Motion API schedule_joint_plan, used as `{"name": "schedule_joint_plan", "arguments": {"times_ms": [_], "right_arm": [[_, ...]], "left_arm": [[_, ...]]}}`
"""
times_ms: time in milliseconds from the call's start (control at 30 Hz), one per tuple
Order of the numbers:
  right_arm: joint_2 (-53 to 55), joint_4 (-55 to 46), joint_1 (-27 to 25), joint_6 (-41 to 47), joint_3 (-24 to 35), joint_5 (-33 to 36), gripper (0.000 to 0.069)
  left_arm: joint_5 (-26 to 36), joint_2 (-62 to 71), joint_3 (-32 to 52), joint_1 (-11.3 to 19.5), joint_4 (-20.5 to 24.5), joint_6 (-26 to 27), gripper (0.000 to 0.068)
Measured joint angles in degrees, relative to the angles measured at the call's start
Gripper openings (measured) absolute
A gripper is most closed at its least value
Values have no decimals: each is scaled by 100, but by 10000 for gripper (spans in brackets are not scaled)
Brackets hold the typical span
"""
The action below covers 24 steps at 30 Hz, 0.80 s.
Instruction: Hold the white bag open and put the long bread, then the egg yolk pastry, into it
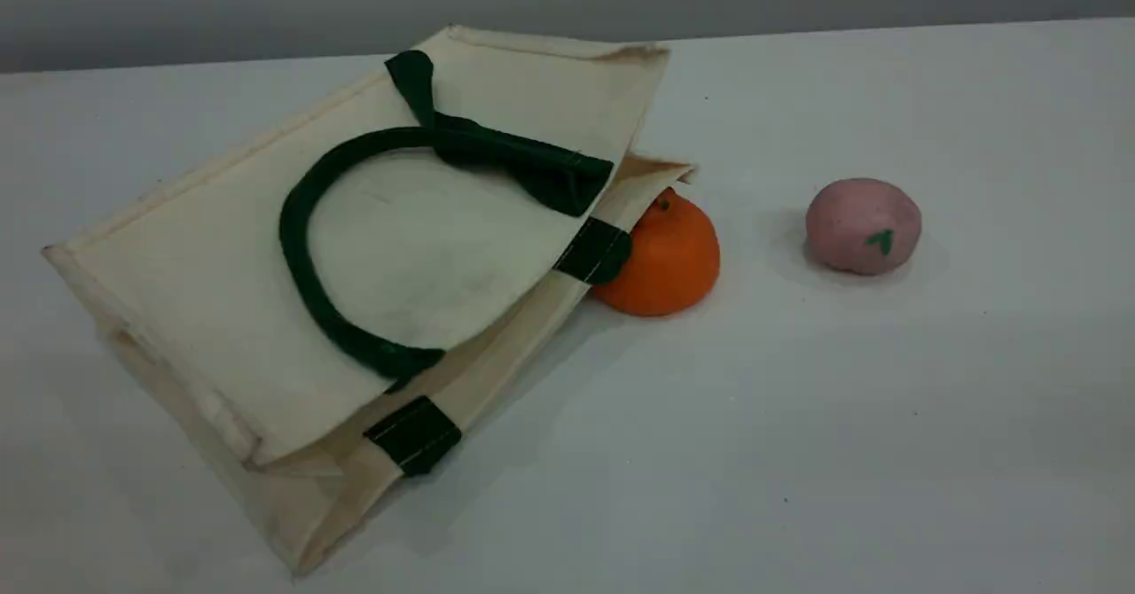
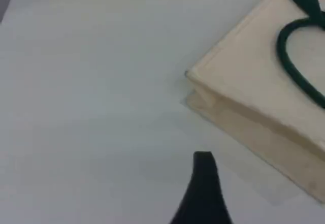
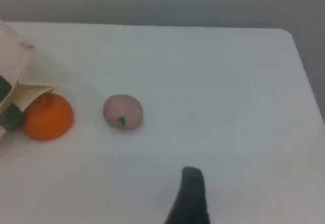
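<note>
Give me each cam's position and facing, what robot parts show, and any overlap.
Scene view: fixed, slanting down across the table at the white bag, orange fruit, pink ball; no arm visible.
Left wrist view: above bare table, bag's corner upper right; one dark fingertip at bottom.
Right wrist view: above table, facing fruit and ball; one fingertip.
Shared: the bag shows in all three.

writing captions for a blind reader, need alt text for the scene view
A large cream-white bag with dark green handles lies flat on its side on a white table, its mouth facing right. An orange fruit sits at that mouth, partly tucked under the rim, and a pink ball with a green mark rests apart, farther right.
</note>
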Motion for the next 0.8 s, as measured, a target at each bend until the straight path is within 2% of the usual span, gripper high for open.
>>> {"name": "schedule_joint_plan", "arguments": {"times_ms": [133,267,800], "right_arm": [[0,-5,0,0,0,0,562],[0,-5,0,0,0,0,562],[0,-5,0,0,0,0,562]], "left_arm": [[0,-5,0,-39,0,0,526],[-5,0,0,-236,0,0,526],[-17,4,0,-230,0,0,526]]}}
